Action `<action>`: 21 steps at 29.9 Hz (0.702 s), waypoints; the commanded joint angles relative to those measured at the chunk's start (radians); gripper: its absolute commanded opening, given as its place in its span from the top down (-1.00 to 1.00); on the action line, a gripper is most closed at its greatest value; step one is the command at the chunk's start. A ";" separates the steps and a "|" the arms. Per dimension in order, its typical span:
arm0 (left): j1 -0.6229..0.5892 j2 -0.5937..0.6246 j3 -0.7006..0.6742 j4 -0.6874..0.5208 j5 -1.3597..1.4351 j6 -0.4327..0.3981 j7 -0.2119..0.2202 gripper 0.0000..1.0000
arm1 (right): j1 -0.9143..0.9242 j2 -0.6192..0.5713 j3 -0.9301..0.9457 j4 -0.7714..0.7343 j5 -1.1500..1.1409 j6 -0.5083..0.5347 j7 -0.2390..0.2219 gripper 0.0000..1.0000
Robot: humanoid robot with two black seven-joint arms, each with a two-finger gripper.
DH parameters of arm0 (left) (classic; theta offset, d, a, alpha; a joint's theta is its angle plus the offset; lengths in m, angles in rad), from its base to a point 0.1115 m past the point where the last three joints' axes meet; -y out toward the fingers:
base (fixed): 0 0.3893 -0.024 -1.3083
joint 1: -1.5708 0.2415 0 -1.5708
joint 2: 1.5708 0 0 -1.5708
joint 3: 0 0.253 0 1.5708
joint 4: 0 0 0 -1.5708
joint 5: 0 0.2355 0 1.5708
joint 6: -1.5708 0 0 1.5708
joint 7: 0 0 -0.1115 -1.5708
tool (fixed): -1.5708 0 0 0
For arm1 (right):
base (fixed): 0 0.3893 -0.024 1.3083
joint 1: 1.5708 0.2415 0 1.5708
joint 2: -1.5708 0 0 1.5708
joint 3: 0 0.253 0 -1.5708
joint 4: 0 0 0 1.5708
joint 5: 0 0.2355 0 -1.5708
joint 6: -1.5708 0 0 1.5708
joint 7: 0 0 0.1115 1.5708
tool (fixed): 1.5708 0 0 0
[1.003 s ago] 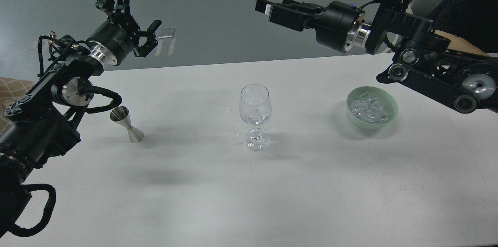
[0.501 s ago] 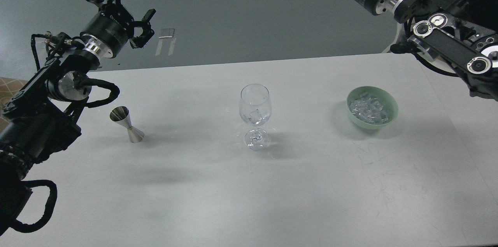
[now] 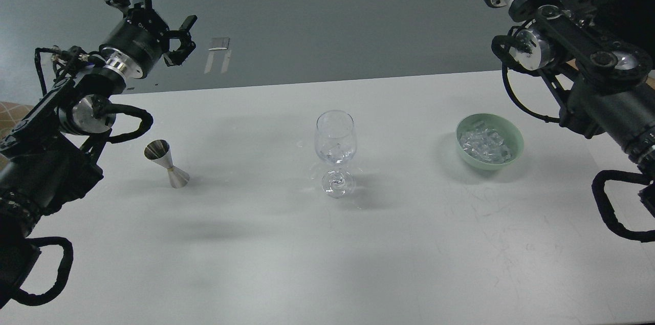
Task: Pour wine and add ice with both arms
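With ice (image 3: 336,151) in the clear stemmed wine glass (image 3: 335,151), our empty left tool (image 3: 153,7) hangs spread open, right tool unseen; pouring seems next.

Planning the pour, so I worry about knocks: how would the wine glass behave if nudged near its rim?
The wine glass would probably tip easily: a tall bowl on a thin stem over a small foot. It looks fragile and, being smooth clear glass, likely slippery. The ice cube inside adds little steadying weight.
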 commanded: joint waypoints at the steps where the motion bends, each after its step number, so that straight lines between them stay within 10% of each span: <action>1: 0.000 -0.004 -0.015 0.000 -0.002 -0.007 -0.001 -0.97 | 0.000 0.039 0.045 -0.037 0.059 -0.002 0.000 -1.00; 12: 0.000 0.002 -0.015 -0.002 0.000 -0.017 -0.011 -0.97 | -0.068 0.068 0.195 -0.017 0.125 0.015 0.014 -1.00; 21: 0.006 0.020 -0.090 0.000 0.000 -0.034 -0.013 -0.97 | -0.098 0.045 0.229 -0.025 0.261 0.274 0.015 -1.00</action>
